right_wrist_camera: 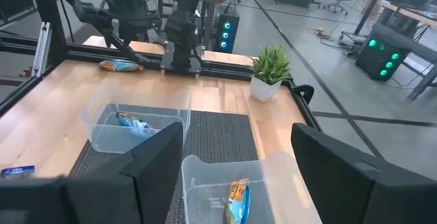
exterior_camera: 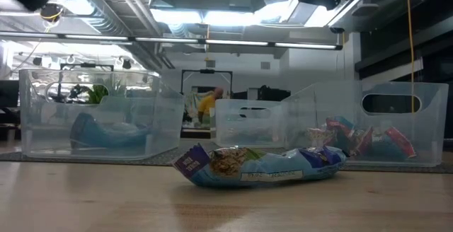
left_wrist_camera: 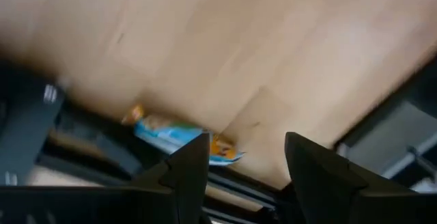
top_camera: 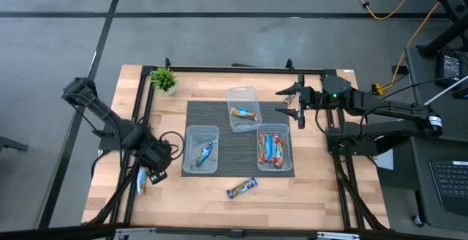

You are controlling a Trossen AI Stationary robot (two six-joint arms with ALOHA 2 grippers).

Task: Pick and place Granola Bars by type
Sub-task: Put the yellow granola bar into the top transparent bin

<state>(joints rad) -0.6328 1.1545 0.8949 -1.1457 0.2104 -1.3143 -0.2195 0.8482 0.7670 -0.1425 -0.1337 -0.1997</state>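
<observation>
So the granola bar that mattered was a blue bar (top_camera: pixel 140 181) lying on the bench (top_camera: pixel 307 196) right at its left edge, beside the black frame rail, long axis running roughly along that edge. In the left wrist view the same bar (left_wrist_camera: pixel 183 137) sat just beyond the fingertips, a bit off to one side of the gap rather than centred in it, so I'd guess the next move needed a small shift sideways before coming down. The left gripper (top_camera: pixel 156 173) hovered right next to it with its fingers apart and nothing between them. A second loose bar (top_camera: pixel 242 188), blue with some gold, lay on the front of the bench, angled, well apart from both arms but closer to the left one. As for sorted stuff: one blue bar in the left tub (top_camera: pixel 200 149), a brown-gold one in the middle tub (top_camera: pixel 243 109), a pile of red-orange ones in the right tub (top_camera: pixel 274 151). The right gripper (top_camera: pixel 301 109) waited above the back right of the bench, fingers wide and empty.
</observation>
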